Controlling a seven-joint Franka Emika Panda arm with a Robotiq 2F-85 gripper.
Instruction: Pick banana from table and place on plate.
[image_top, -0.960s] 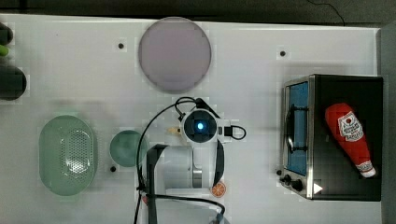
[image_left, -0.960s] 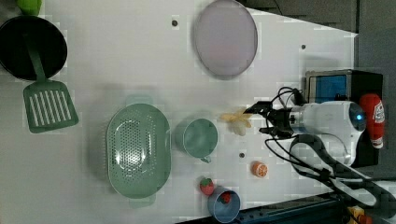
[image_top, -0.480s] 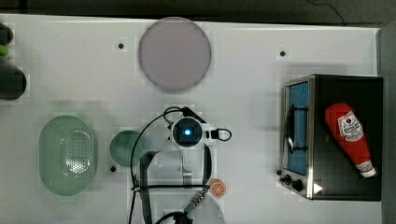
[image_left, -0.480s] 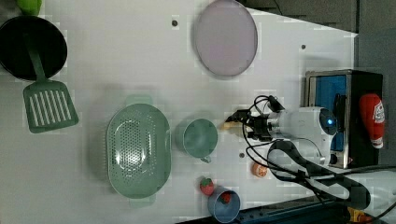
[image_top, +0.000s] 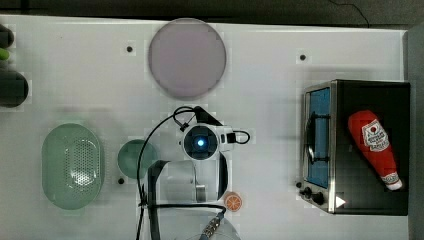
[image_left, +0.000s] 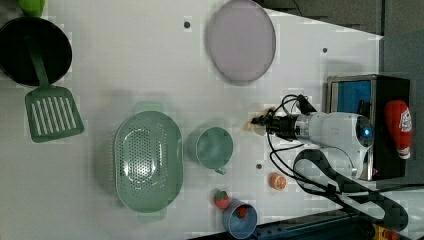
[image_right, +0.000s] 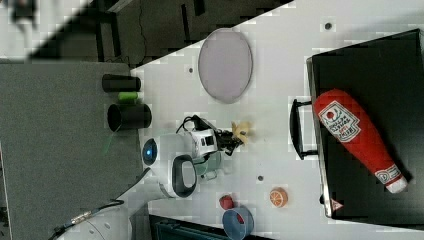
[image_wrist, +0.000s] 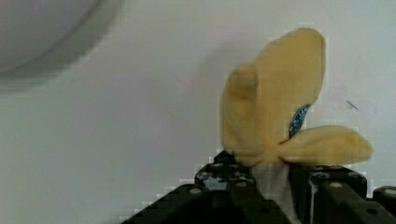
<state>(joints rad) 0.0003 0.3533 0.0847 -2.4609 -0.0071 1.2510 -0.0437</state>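
In the left view, taking the green perforated basket (image_left: 148, 159) as landmark: it sits on the white table (image_left: 125, 60), with a green spatula (image_left: 49, 112) and black pan (image_left: 30, 50) to its left. To its right comes a teal cup (image_left: 211, 147), then the banana (image_left: 253, 124), pinched at one end by the claw (image_left: 265, 123), whose fingers are closed on it. The plate (image_left: 242, 40) lies up and right of the basket, apart from the banana. Farthest right stands a black toaster oven (image_left: 372, 100) with a ketchup bottle (image_left: 400, 127) on top.

place: robot lab | cues: holed white table (image_top: 265, 75), toy ketchup bottle (image_top: 375, 145), toy oven (image_top: 350, 145)
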